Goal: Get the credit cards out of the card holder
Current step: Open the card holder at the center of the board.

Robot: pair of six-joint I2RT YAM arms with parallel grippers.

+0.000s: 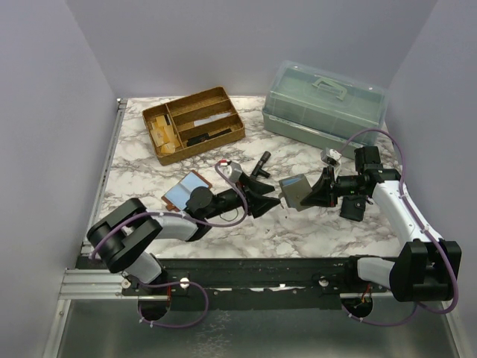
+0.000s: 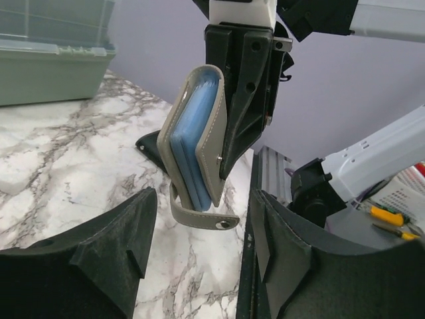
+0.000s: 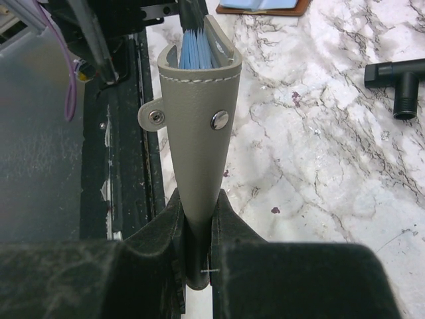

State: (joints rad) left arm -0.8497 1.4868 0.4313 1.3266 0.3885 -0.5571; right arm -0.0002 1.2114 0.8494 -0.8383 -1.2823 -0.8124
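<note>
Credit cards [image 2: 191, 149], thin light-blue rectangles, stand packed inside a grey stitched folding card holder [image 2: 214, 159] at the centre of the left wrist view. The right gripper [image 2: 232, 143], entering from the top of the frame, pinches the holder's folded edge. The left gripper [image 2: 201, 232] is spread, its black fingers [image 2: 99, 266] in the lower corners, clear of the holder.

Right wrist view: the right gripper's jaws press on the holder's narrow end at lower centre. The cards' blue edges show in its mouth at top centre.

Top view: the holder is held off the white marble table [image 1: 320, 231], right of centre, between both grippers. A divided wooden tray [image 1: 194, 123] sits upper left and a grey-green lidded box [image 1: 324, 104] upper right.
</note>
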